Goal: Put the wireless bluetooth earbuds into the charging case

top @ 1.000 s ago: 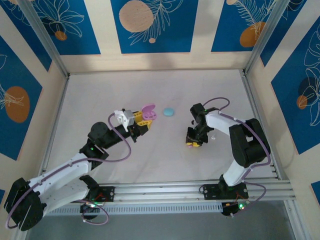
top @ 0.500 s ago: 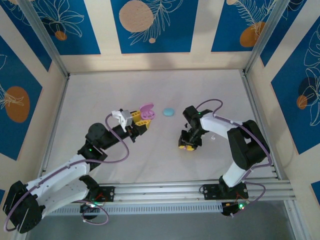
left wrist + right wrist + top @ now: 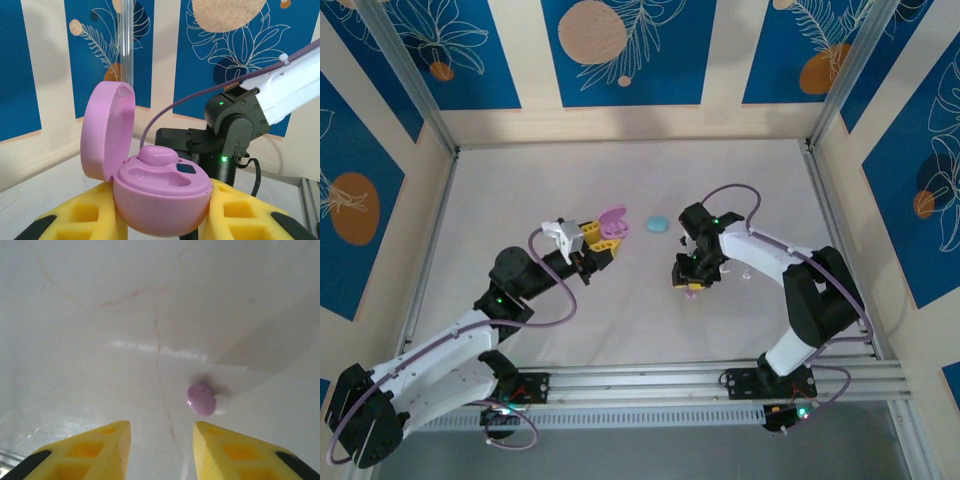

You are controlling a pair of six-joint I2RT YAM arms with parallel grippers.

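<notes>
Case (image 3: 160, 200), pink, lid up, clamped betw left gripper (image 3: 604, 242) fingers, one bud (image 3: 156, 155) seated inside. Right gripper (image 3: 161, 432) fingers apart; loose pink bud (image 3: 201, 399) on table (image 3: 75, 340) just ahead, nearer one finger.

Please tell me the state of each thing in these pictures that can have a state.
pink case: lid open, one slot empty, held by left gripper.
seated earbud: in its slot.
loose earbud: lying on the table.
blue case: shut.
right gripper: open, empty.
</notes>
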